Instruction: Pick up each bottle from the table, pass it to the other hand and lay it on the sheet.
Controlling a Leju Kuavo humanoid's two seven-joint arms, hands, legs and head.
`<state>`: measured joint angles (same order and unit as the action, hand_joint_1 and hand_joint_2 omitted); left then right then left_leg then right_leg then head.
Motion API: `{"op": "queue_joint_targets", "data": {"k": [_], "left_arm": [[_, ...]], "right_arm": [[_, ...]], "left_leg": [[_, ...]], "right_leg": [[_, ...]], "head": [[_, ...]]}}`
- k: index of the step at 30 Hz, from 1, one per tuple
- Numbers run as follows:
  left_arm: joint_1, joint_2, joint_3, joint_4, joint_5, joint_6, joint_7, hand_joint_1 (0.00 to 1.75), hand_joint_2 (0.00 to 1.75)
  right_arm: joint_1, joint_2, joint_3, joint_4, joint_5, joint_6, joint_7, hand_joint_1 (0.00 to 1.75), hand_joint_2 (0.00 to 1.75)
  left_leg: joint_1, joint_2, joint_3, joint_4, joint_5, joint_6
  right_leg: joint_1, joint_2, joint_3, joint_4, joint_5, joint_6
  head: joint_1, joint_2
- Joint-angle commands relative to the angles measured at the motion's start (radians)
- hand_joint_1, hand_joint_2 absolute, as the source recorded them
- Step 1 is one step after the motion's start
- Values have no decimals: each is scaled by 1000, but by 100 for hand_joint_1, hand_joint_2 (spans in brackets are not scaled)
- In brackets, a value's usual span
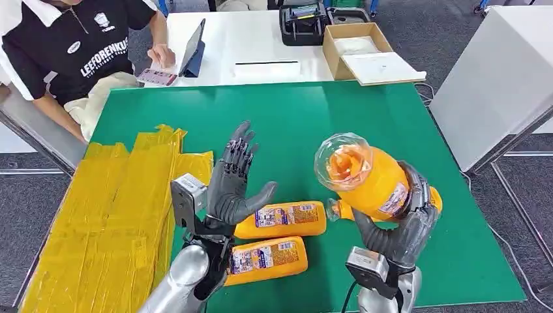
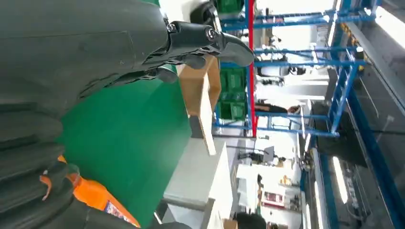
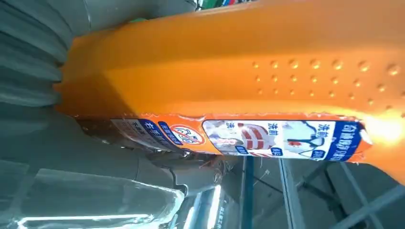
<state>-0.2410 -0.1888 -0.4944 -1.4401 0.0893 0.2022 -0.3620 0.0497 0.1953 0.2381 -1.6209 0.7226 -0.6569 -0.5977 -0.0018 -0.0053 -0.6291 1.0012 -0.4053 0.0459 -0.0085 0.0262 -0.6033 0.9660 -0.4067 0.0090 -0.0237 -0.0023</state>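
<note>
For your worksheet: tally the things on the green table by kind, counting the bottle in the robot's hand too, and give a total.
Orange bottles: 4, one held in the right hand, three lying
Yellow sheet: 1
Total: 5

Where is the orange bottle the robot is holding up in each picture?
Head view: the held bottle sits right of centre, gripped by the right robot hand.
Left wrist view: an orange bottle at the lower left corner, likely the same one.
Right wrist view: it spans the frame.
Shared landmark: its blue-and-white label.
</note>
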Motion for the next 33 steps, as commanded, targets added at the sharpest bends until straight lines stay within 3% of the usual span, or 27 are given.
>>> {"op": "queue_joint_targets", "data": {"k": [1,18,33], "left_arm": [[3,11,37,55,-17,7,5,0,175],[16,12,73,60,-30,-13,8,0,175],[62,22,108,-27,-67,-56,9,0,175]], "right_arm": [[-7,25,-64,-39,-76,-41,-58,175,175],[-108,52,-157,112,-38,-41,-13,175,175],[-423,69,-344,510,61,-41,78,175,175]], "left_leg": [[0,0,3,0,0,-2],[0,1,5,-1,-1,-3],[0,3,3,0,0,-2]], "right_leg": [[0,-2,3,0,-1,-1],[0,-2,6,-1,-1,-1],[0,1,3,0,0,-1]], "head": [[0,0],[0,0],[0,0]]}}
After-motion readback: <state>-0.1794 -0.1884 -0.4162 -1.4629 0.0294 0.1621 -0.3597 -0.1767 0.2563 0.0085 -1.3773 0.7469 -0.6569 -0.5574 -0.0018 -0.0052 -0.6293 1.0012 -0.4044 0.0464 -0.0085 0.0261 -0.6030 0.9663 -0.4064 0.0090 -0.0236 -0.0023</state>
